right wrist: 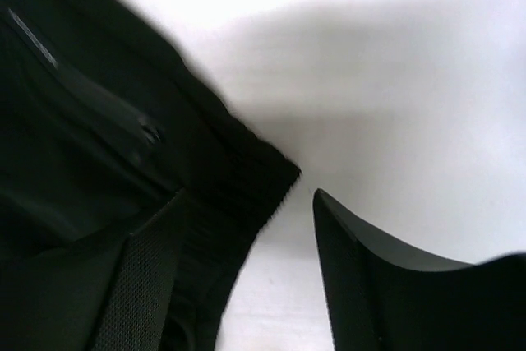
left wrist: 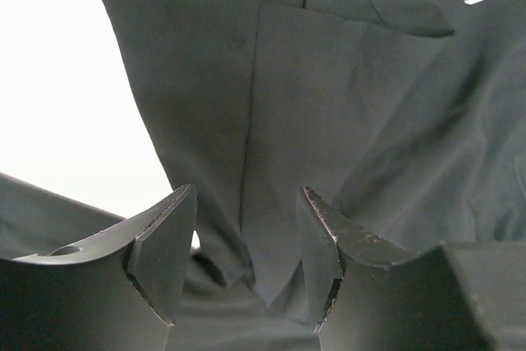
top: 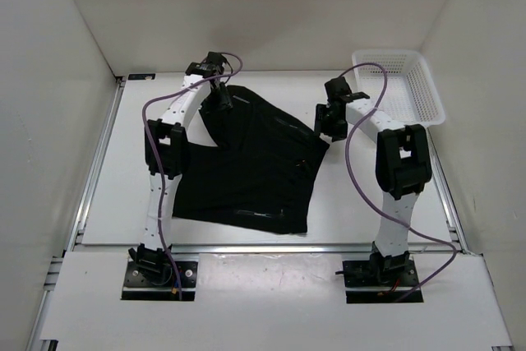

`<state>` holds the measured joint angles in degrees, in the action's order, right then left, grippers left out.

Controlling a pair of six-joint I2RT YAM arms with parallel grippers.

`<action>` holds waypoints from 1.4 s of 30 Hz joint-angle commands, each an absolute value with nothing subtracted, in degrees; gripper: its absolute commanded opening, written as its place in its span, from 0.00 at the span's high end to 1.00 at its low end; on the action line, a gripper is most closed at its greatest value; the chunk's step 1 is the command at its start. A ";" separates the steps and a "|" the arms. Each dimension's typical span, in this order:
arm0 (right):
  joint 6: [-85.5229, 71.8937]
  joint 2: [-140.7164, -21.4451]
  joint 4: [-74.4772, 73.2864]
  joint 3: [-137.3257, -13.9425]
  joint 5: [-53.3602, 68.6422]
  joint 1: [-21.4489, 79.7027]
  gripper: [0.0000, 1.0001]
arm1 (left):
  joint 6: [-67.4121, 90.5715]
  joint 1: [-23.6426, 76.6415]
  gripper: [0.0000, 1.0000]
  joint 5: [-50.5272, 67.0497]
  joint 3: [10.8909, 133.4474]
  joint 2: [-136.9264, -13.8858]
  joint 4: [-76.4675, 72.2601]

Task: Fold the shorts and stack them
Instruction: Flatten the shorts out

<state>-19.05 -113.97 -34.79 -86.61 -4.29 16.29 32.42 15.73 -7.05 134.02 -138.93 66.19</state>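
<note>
The black shorts (top: pixel 246 170) lie spread over the middle of the white table, partly flat, with the far left corner bunched. My left gripper (top: pixel 220 101) is at that far left corner. In the left wrist view its jaws (left wrist: pixel 246 193) stand open, and a pointed fold of the shorts (left wrist: pixel 329 104) sits between the fingers without being pinched. My right gripper (top: pixel 329 124) is at the shorts' right corner. In the right wrist view it (right wrist: pixel 246 196) is open low over the table, with the ribbed waistband corner of the shorts (right wrist: pixel 238 178) between its fingers.
A white mesh basket (top: pixel 400 80) stands at the far right corner of the table. White walls enclose the table (top: pixel 115 195) on the left, back and right. Purple cables loop off both arms.
</note>
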 commanded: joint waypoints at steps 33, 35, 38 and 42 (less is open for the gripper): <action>-17.31 -120.94 -34.63 -93.96 -2.46 16.35 0.61 | 28.74 14.94 0.53 -10.20 143.35 -149.15 64.95; -17.31 -120.94 -34.63 -93.96 -2.46 16.35 0.61 | 28.21 15.47 0.71 -10.20 143.35 -149.67 64.95; -17.31 -121.46 -34.63 -93.96 -2.46 16.35 0.66 | 27.69 15.47 0.90 -10.20 144.66 -149.68 66.09; -17.31 -121.46 -34.63 -93.96 -2.46 16.35 0.74 | 27.69 15.47 0.90 -10.99 143.44 -147.58 65.57</action>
<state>-17.76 -120.51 -34.57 -91.72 -2.46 16.29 28.25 15.38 -9.08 143.15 -150.56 65.73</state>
